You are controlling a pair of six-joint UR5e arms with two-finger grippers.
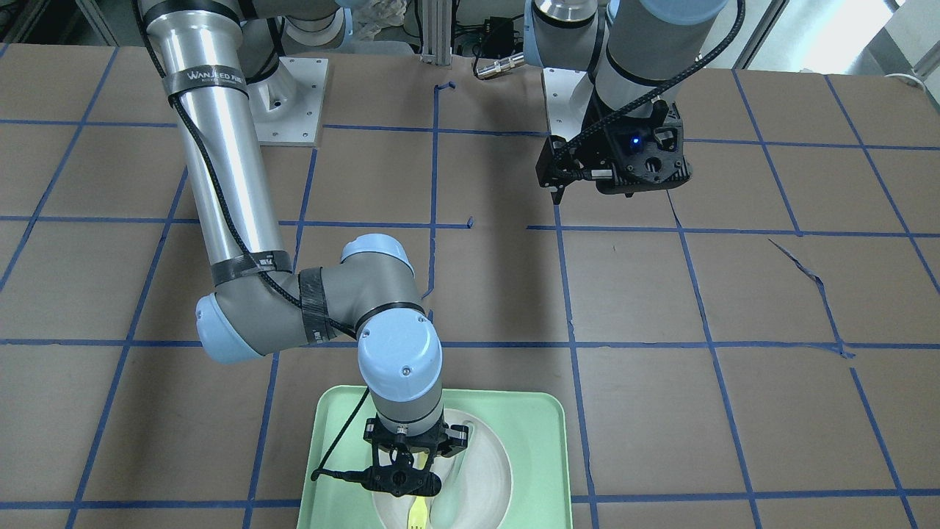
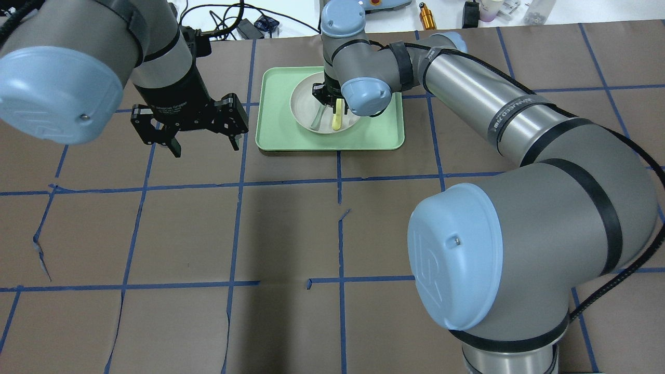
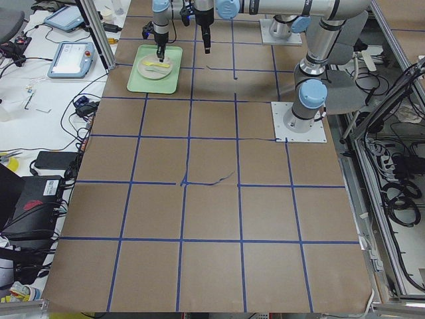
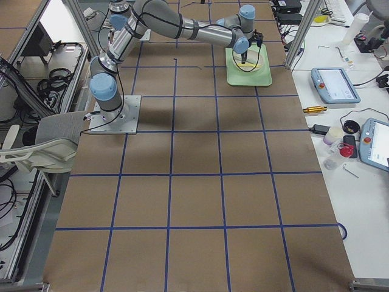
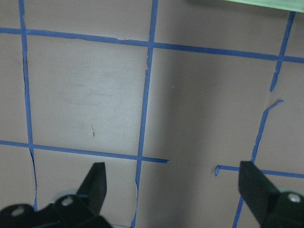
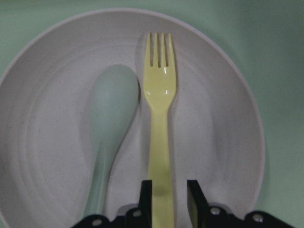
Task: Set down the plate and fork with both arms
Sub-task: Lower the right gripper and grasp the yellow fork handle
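Note:
The off-white plate (image 6: 218, 133) lies in the light-green tray (image 1: 529, 426), far from the robot's base. The pale-yellow fork (image 6: 159, 118) lies flat in the plate, tines pointing away from the wrist camera. My right gripper (image 6: 166, 190) points straight down over the plate, and its jaws stand close on both sides of the fork's handle end. The overhead view shows the fork (image 2: 337, 118) on the plate (image 2: 304, 104) under the right wrist. My left gripper (image 2: 207, 149) hangs open and empty above bare table, left of the tray (image 2: 384, 130).
A pale grey-green spoon (image 6: 111, 109) lies in the plate right beside the fork. The table is brown with blue tape grid lines. The left wrist view shows only bare table and a sliver of the tray's edge (image 5: 266, 2).

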